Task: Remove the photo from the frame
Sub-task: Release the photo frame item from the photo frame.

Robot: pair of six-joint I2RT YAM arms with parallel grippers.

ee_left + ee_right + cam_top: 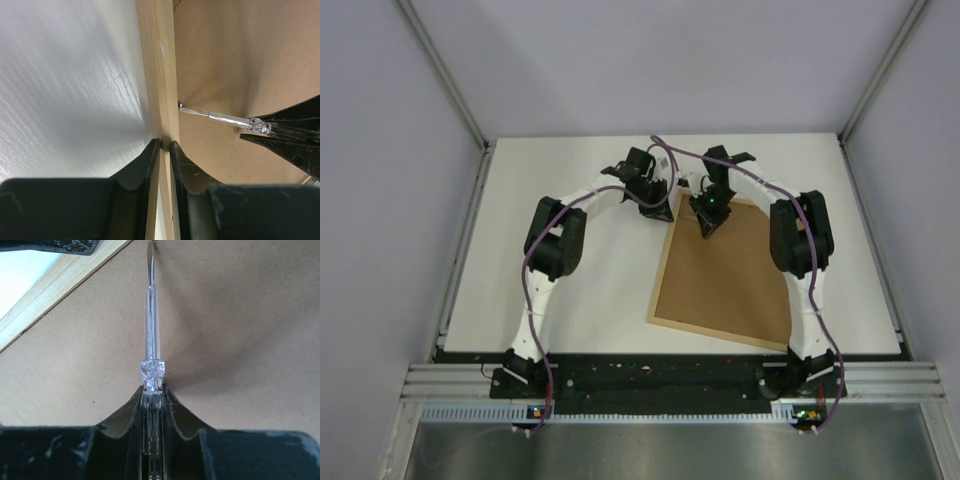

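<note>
From where I stand, the frame (659,272) lies face down on the white table (570,290), its brown backing board (730,270) turned up and still seated inside the wooden rail. The photo is not visible in any view; I take it to be under that board, inside the frame. The left gripper (655,205) is at the frame's far-left corner, and the left wrist view shows its fingers (150,160) nearly closed, pressing down on top of the pale wooden rail (160,75) to steady it. The right gripper (708,215) hovers over the frame's far end with its jaws drawn in tight on the clear handle of a small screwdriver (151,315). The blade reaches to the rail's inner edge, where board meets wood. Something small and metallic (179,104) sits at the tip there; it is too small for me to say whether it is a retaining tab. This looks like the early step of freeing the backing, with the photo untouched. Next, I'd guess, the blade needs to work under or against that spot with a gentle levering or twisting motion while the left arm keeps the frame from sliding. A slip could gouge the board.
</note>
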